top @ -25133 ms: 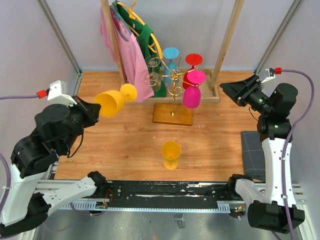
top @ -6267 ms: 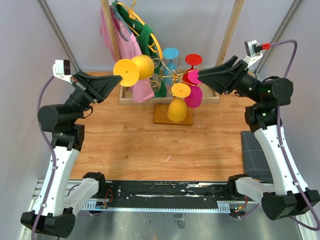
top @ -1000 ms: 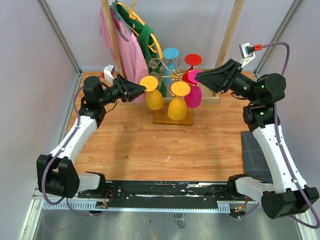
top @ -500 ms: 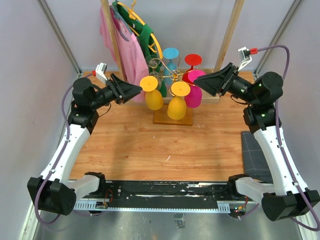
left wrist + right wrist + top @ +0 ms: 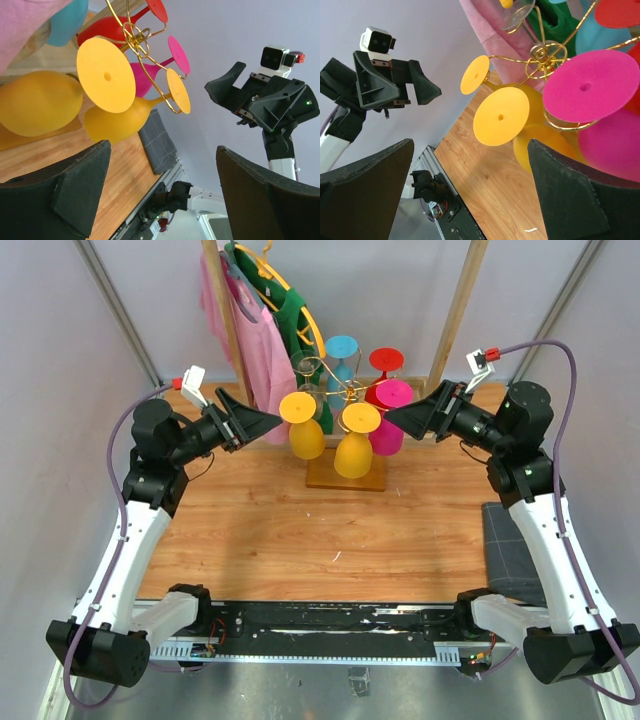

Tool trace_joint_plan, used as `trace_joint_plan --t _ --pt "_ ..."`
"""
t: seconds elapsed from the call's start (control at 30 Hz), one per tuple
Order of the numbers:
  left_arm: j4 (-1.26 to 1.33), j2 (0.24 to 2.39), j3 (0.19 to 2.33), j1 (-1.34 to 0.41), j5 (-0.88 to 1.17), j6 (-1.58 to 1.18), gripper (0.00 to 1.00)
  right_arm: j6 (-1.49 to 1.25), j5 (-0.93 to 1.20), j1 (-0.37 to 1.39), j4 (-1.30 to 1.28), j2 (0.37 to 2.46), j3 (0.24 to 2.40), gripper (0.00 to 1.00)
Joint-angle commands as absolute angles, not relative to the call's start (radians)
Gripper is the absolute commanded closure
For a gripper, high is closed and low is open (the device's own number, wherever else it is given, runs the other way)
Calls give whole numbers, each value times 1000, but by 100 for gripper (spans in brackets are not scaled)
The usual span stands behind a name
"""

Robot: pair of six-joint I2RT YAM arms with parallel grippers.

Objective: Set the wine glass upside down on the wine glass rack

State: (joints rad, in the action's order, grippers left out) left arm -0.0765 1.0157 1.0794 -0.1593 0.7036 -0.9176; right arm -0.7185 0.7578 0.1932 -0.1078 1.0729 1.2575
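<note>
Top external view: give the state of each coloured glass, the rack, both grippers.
left yellow glass: hung upside down
right yellow glass: hung upside down
pink glass: hung upside down
red glass: hung upside down
blue glass: hung upside down
wine glass rack: upright
left gripper: open, empty
right gripper: open, empty

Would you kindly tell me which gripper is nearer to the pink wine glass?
Right. The right gripper hovers open just right of the pink wine glass; the left gripper is on the opposite side, beyond both yellow glasses.
</note>
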Motion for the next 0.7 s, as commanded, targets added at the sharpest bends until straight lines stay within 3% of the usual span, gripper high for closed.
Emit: trace_joint_plan --t 0.0,0.07,0.67 --pt "-123 996 1109 -156 694 -869 7 -650 710 170 -190 1048 1296 2" --pt "-133 995 1114 -156 690 -864 1 -643 697 167 -216 1045 1298 2" --pt "-153 999 1123 -156 691 -864 1 -539 587 162 -449 1061 1411 2"
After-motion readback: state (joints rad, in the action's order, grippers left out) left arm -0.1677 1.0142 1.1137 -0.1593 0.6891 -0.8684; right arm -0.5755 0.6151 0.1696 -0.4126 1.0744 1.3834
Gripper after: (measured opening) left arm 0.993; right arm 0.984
